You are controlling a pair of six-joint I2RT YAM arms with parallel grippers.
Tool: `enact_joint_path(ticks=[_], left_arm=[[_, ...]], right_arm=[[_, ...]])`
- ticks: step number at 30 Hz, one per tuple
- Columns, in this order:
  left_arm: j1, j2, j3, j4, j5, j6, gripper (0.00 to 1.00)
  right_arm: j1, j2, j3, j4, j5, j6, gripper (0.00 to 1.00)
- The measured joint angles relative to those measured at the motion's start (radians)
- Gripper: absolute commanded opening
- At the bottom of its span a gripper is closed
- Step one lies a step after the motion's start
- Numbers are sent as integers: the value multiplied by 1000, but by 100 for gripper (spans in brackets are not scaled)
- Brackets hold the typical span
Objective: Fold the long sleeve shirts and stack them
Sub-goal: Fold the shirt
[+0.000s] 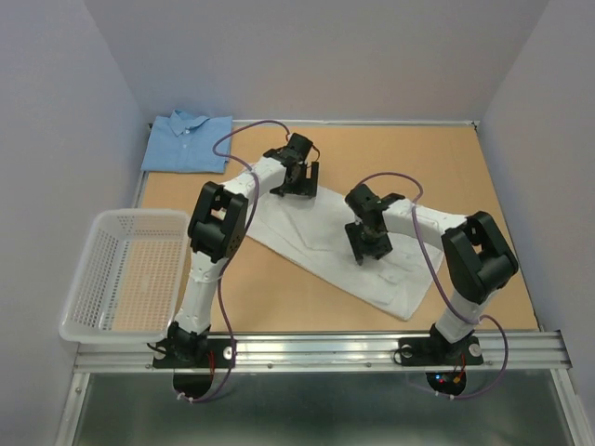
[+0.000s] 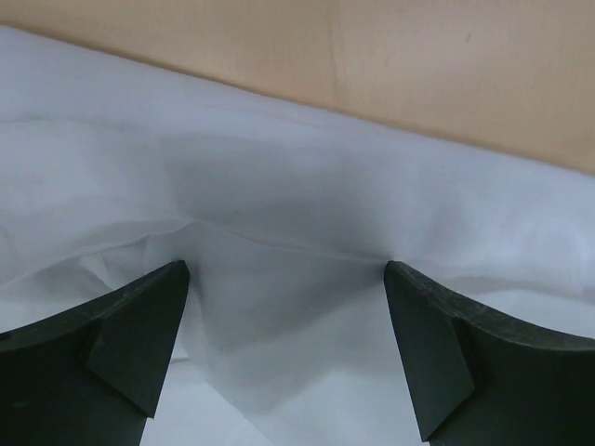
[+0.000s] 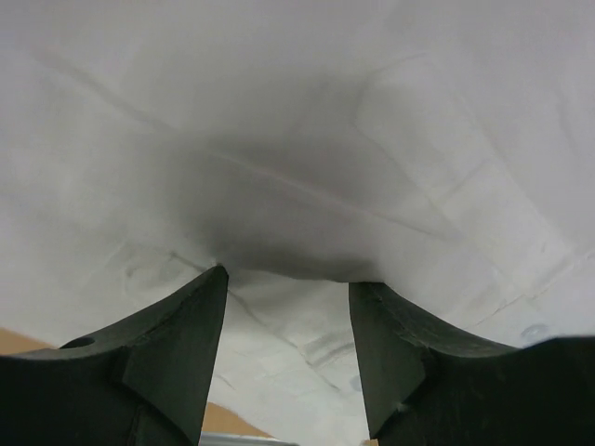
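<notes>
A white long sleeve shirt (image 1: 311, 243) lies spread diagonally across the middle of the table. A light blue long sleeve shirt (image 1: 190, 141) sits folded at the back left corner. My left gripper (image 1: 299, 178) points down on the white shirt's far left end. In the left wrist view it (image 2: 284, 269) is wide open, its fingertips (image 2: 172, 279) touching the white cloth (image 2: 279, 177), with nothing between them. My right gripper (image 1: 368, 247) is over the shirt's middle. It (image 3: 288, 277) is open, tips against a raised fold of the white cloth (image 3: 279, 121).
A white plastic mesh basket (image 1: 88, 288) hangs off the table's left edge, near the left arm's base. Bare wooden tabletop (image 1: 483, 177) shows at the back right. Grey walls enclose the table on three sides.
</notes>
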Motion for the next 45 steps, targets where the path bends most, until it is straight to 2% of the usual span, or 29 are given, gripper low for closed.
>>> enact_joint_path(ticks=[6, 10, 12, 15, 20, 22, 25, 27, 28, 31, 35, 40, 45], left_arm=[[2, 232, 373, 4, -6, 81, 99], [2, 258, 413, 47, 11, 125, 99], [4, 246, 407, 75, 17, 132, 99], [13, 139, 277, 123, 25, 124, 99], [59, -203, 26, 140, -2, 55, 99], [87, -360, -63, 161, -25, 21, 99], [127, -534, -175, 190, -44, -21, 99], [140, -588, -245, 215, -40, -51, 99], [145, -602, -287, 217, -35, -66, 98], [144, -536, -335, 223, -23, -90, 98], [144, -321, -300, 211, -20, -91, 97], [147, -138, -171, 167, -24, -86, 97], [158, -68, -81, 163, -18, -77, 97]], right_arm=[[148, -13, -2, 13, -266, 29, 60], [170, -49, -2, 18, -365, 30, 60], [164, -109, 0, 18, -357, 24, 60], [130, -195, 30, 16, -324, 7, 60], [-34, -204, 155, 36, -298, -34, 57], [-112, -142, 239, 53, -280, -61, 55], [-150, -37, 322, 90, -271, -90, 49], [-158, 43, 378, 116, -266, -109, 45], [-159, 94, 408, 127, -262, -119, 40], [-159, 184, 455, 150, -256, -141, 37], [-159, 216, 449, 158, -245, -161, 37], [-158, 147, 340, 172, -226, -158, 38], [-145, 78, 214, 161, -212, -146, 38]])
